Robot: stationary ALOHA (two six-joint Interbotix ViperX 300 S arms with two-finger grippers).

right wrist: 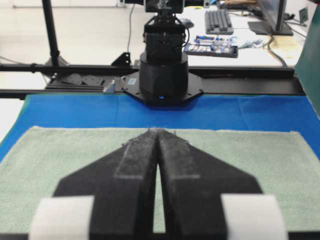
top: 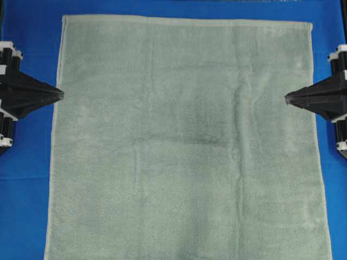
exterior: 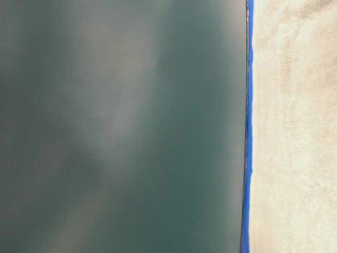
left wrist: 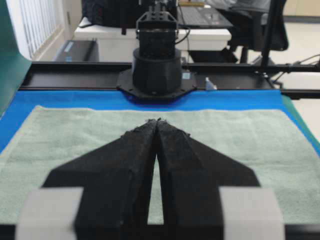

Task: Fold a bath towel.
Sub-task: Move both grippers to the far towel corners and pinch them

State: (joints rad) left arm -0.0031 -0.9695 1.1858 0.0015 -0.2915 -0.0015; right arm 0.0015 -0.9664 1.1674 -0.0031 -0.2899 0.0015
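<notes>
Two closed tools, left tool [top: 63, 95] and right tool [top: 287, 98], flank one bath towel [top: 184, 146].

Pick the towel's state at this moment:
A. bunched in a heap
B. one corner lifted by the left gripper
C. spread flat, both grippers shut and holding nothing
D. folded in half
C: the bath towel lies flat in one layer; the left gripper and right gripper are shut at its side edges, empty.

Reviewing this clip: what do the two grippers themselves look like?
The left gripper and right gripper match: matte black, wedge-shaped fingers tapering to a point, with rough, fuzzy-looking inner faces. White tape bands wrap the finger bases. Behind them sit black housings with white cylindrical parts.
</notes>
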